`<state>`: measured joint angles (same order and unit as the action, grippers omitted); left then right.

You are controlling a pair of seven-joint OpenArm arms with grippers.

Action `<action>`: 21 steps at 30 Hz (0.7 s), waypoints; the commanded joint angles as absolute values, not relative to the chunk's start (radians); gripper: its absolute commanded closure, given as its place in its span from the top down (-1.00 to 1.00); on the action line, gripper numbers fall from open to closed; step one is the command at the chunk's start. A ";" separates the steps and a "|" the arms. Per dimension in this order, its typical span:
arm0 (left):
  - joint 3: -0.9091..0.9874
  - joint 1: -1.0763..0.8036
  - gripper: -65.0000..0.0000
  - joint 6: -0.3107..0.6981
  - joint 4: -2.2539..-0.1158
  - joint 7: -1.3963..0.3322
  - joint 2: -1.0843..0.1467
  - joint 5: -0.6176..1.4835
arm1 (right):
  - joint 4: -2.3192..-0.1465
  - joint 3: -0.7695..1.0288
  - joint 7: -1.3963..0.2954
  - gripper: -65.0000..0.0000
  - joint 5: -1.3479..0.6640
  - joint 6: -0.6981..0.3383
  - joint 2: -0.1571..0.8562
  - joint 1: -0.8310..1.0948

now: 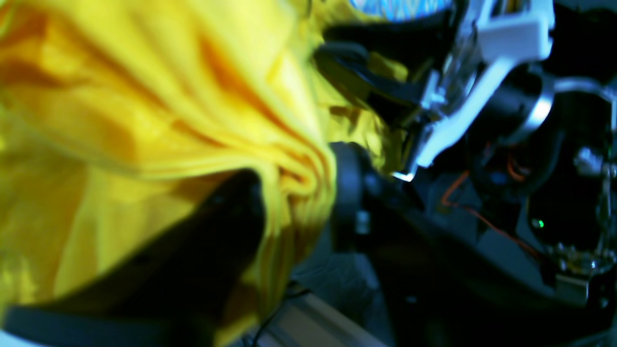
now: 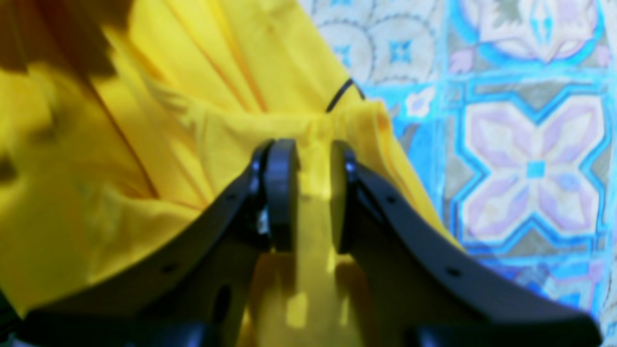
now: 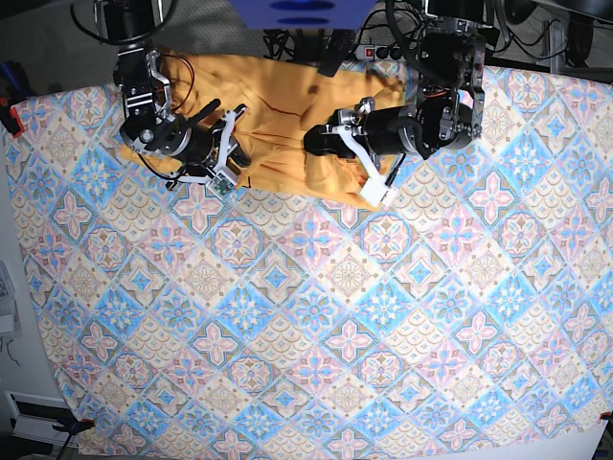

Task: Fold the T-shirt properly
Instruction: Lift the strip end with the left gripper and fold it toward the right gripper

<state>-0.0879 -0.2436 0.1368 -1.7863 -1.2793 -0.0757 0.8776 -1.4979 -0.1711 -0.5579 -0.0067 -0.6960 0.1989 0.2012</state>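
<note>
The T-shirt (image 3: 278, 115) lies bunched up at the top of the base view, on the tablecloth (image 3: 316, 316) with its blue and pink tile pattern. It sits between the two arms, near the top edge of the cloth, and it is full of folds.

The right gripper (image 2: 313, 193) is at the upper left of the base view, at the left edge of the shirt. In the right wrist view its two black jaws stand a little apart with a strip of yellow fabric running up between them. The jaws are part open around this fold of the shirt. A thin black cord (image 2: 343, 94) curls up just above that fabric. The tablecloth shows on the right side of that view.

The left gripper (image 1: 299, 193) is at the upper middle of the base view, on the right part of the shirt. The left wrist view is blurry. A bunch of yellow folds sits between its dark jaws. I cannot tell if the jaws squeeze it or are loose.
</note>
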 commanded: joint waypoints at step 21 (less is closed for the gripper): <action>-0.004 -0.248 -0.13 0.147 -1.870 -1.273 -0.349 1.145 | -1.580 -0.117 -0.541 -0.62 -0.018 -0.698 0.223 0.206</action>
<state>-0.0086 -0.2493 0.1394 -1.8534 -1.2751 -0.3439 1.1252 -1.5608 -0.1200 -0.5617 -0.0025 -0.6952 0.2195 0.2108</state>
